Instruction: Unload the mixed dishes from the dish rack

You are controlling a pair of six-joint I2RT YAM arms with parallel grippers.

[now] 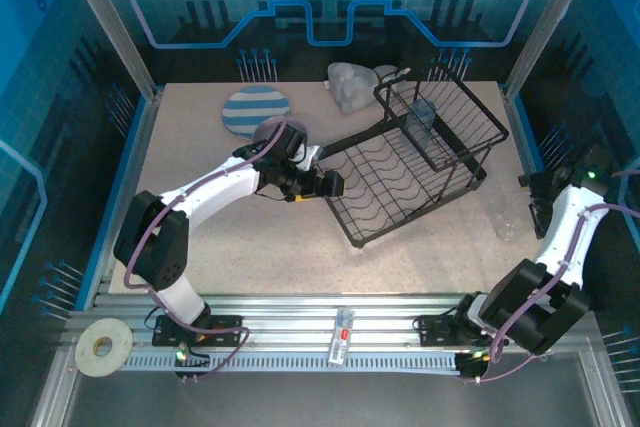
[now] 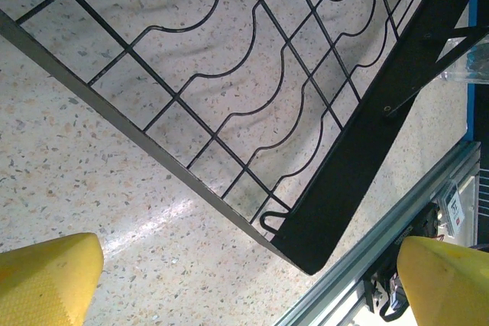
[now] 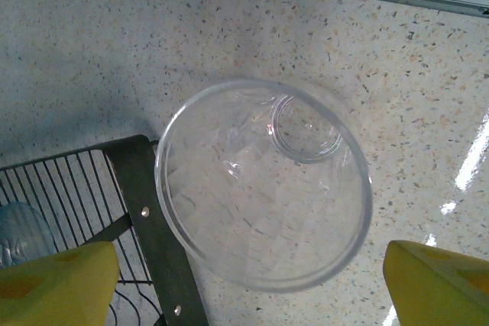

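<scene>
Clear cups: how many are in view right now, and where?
2. One clear cup stands on the table beside a corner of the dish rack, between the fingers of the open right gripper. The second cup sits inside the rack's basket. Others may be hidden.

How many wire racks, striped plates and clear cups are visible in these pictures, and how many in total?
Wire racks: 1, the wire rack
Striped plates: 1, the striped plate
Clear cups: 2, the first cup inside the rack and the second cup beside it
Total: 4
</scene>
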